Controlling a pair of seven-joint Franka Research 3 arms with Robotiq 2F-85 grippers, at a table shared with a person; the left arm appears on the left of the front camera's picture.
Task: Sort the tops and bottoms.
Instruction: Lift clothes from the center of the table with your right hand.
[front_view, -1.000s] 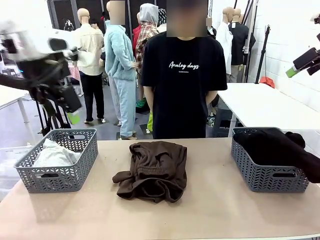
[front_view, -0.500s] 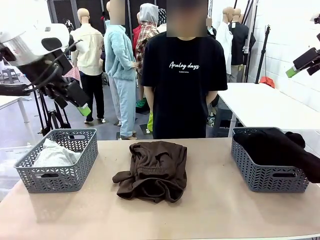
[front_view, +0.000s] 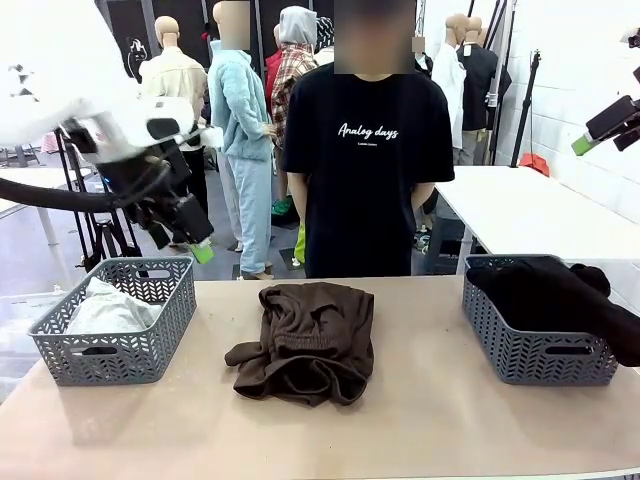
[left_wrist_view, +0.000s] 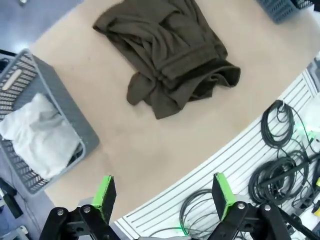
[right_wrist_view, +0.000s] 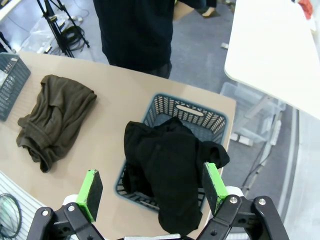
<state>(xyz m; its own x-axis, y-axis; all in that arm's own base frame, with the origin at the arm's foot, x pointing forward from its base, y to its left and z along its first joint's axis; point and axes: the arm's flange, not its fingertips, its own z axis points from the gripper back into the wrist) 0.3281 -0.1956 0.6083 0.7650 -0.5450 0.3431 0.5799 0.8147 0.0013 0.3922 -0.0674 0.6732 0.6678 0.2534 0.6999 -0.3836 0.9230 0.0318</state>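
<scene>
A dark brown fleece piece of the bottoms (front_view: 305, 340) lies crumpled mid-table, also seen from above (left_wrist_view: 170, 52) and from the right. Black bottoms (front_view: 555, 295) fill the right grey basket (front_view: 540, 365) and spill over its rim (right_wrist_view: 167, 167). The pale grey-white tops (front_view: 105, 308) sit in the left grey basket (front_view: 115, 355); from the wrist they show as a white bundle (left_wrist_view: 35, 132). My left gripper (front_view: 183, 243) hangs open near the table's near edge, right of that basket, its jaws (left_wrist_view: 164, 197) empty. My right gripper (front_view: 600, 135) is open and high at the right, over the black pile (right_wrist_view: 152, 187).
A person in a black T-shirt (front_view: 365, 160) stands at the far edge behind the brown piece. A white table (front_view: 530, 210) stands at the back right. Cables (left_wrist_view: 280, 165) lie on a white slatted surface beside the near table edge.
My left arm has swung from the far left towards the right and slightly down, bringing its gripper to the right of the left basket. The right arm and garments are still.
</scene>
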